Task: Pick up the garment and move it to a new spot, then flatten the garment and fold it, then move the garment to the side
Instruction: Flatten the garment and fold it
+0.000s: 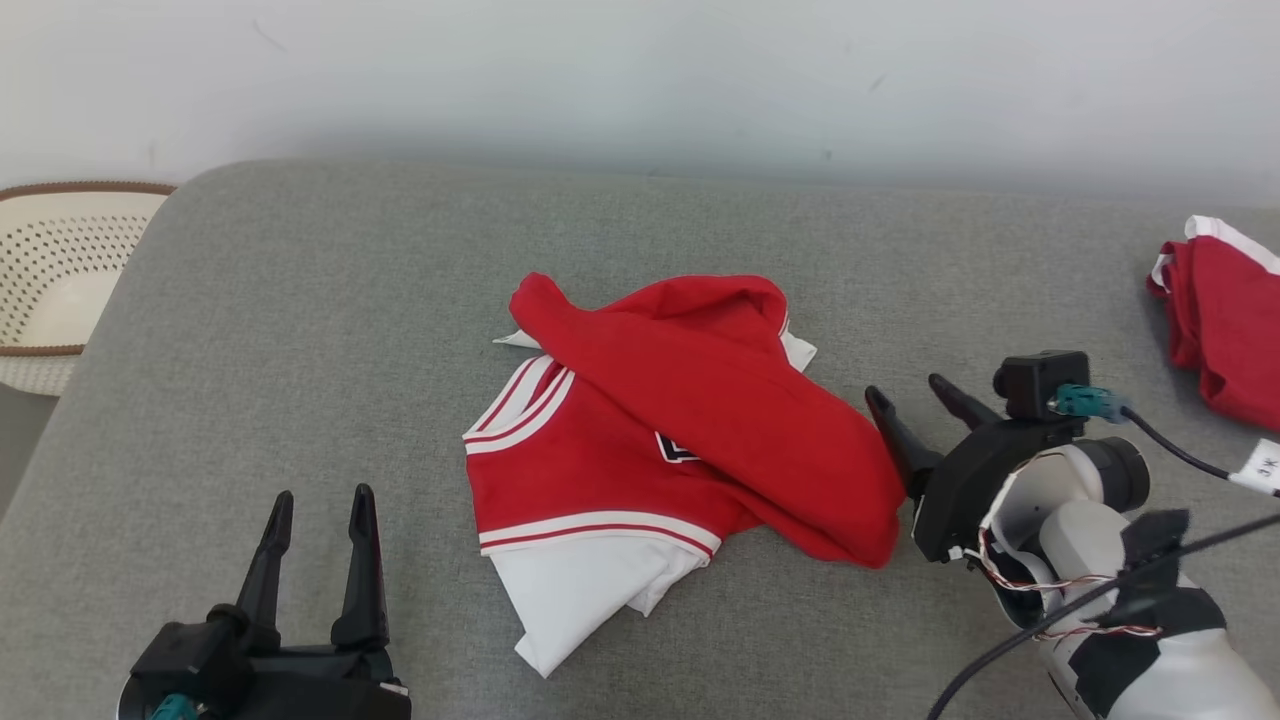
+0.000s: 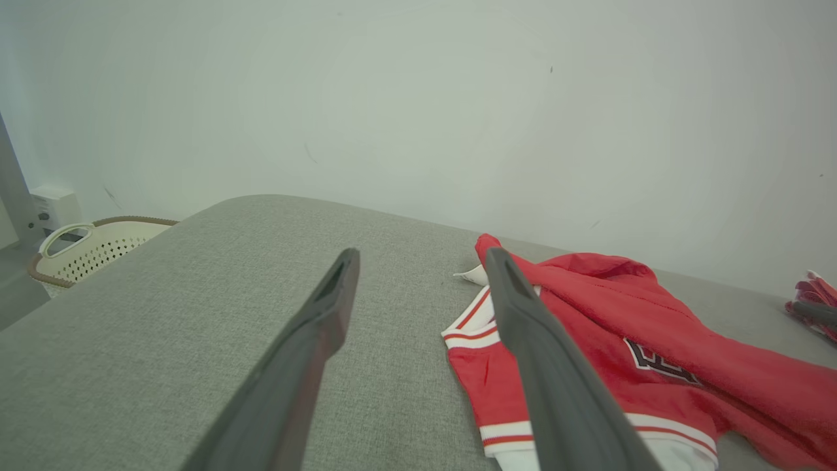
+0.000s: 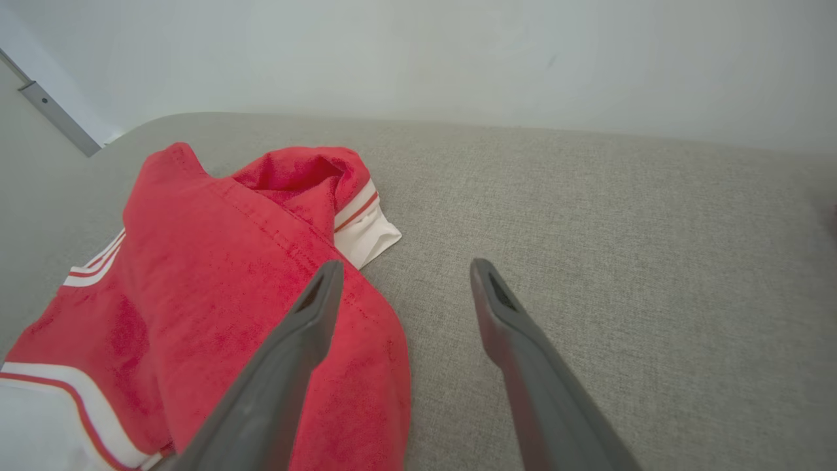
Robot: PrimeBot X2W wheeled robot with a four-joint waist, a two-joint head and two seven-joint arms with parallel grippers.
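Observation:
The garment (image 1: 680, 430) is a red top with white trim and red stripes, lying crumpled in the middle of the grey cushioned surface (image 1: 330, 330); one red part is folded over the rest. In the left wrist view the garment (image 2: 628, 353) lies right of my fingers. The right wrist view has the garment (image 3: 216, 288) at its left. My left gripper (image 1: 320, 505) stands open at the lower left, apart from the cloth. My right gripper (image 1: 910, 393) is open just beside the garment's right edge, with nothing between its fingers.
A second red and white cloth (image 1: 1225, 320) lies at the surface's far right edge. A cream perforated basket (image 1: 55, 275) stands off the left side, below the surface. A pale wall runs behind. Cables hang from my right wrist.

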